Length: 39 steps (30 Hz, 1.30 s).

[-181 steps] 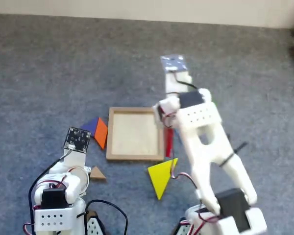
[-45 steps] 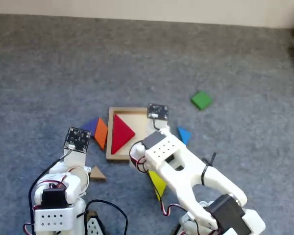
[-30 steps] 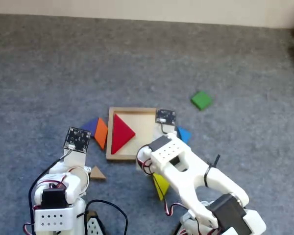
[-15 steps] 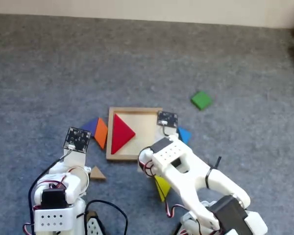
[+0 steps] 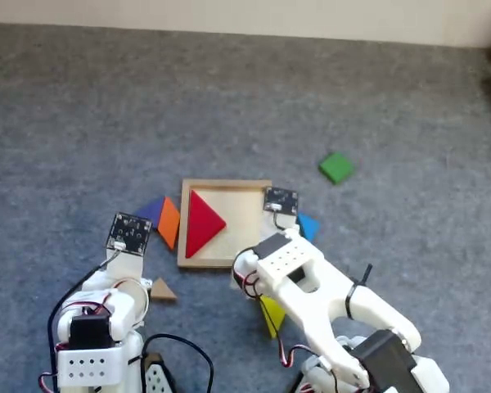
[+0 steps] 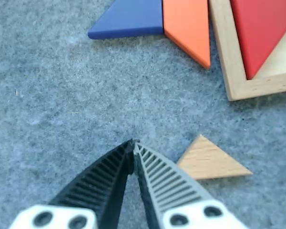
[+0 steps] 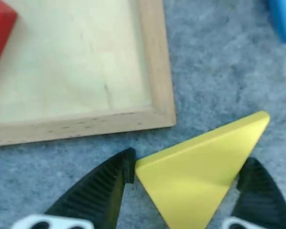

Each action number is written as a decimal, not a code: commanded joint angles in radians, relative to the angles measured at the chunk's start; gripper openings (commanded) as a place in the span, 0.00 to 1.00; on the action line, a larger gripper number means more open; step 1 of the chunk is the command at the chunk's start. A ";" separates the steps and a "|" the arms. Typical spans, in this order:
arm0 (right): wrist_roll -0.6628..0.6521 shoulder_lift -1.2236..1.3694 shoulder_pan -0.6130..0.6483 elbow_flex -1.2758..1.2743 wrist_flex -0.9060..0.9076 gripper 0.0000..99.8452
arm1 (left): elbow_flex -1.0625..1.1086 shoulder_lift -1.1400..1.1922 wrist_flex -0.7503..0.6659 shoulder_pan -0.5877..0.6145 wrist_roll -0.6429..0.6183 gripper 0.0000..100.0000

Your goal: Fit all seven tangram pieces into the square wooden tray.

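– So, starting at the left, what do we have?

– We find the left gripper [image 6: 133, 143] low over the grey carpet [image 5: 82, 115], its jaws pressed together on nothing. Just beside its tip lies a small wooden triangle [image 6: 210, 161]. Beyond that, a dark blue triangle [image 6: 128, 19] and an orange parallelogram [image 6: 188, 26] lie touching each other. The parallelogram is just outside the left rim of the square wooden tray [image 5: 227, 184].

– And inside the tray?

– One large red triangle [image 5: 200, 223] lies flat against the left rim. The floor we can see toward the right arm is bare wood.

– Is any piece held?

– None is lifted. The right gripper [image 7: 188, 167] has its jaws wide apart, straddling a large yellow triangle [image 7: 200, 179]. This lies flat on the carpet just outside the tray's near right corner. One fingertip [image 7: 124, 167] sits at a corner of the triangle, and the other stands just off its opposite side.

– What does the next move turn on?

– We judge it is that straddle. The triangle lies between the jaws, its long edge slanting across the gap, and the tray's near rim is just ahead of it. The right arm is by far the nearer one.

– Anything farther right?

– A light blue piece [image 5: 308, 225] lies just outside the right rim, and a green square [image 5: 337, 167] sits well apart.
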<state>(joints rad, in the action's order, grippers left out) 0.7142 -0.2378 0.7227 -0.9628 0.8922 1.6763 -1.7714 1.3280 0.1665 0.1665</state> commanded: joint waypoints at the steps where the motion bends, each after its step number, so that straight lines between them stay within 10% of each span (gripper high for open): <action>1: 0.009 0.005 -0.035 -0.038 -0.019 0.29 | 0.019 -0.048 0.006 -0.015 -0.008 0.01; 25: -0.009 -0.005 -0.134 -0.044 0.010 0.16 | 0.019 -0.048 0.006 -0.015 -0.008 0.01; 39: -0.250 -0.131 -0.323 0.056 0.222 0.16 | 0.019 -0.048 0.006 -0.015 -0.008 0.01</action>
<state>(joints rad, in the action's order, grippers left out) 0.5163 -0.2608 0.4710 -0.9551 1.0549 1.6763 -1.7714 1.3280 0.1665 0.1665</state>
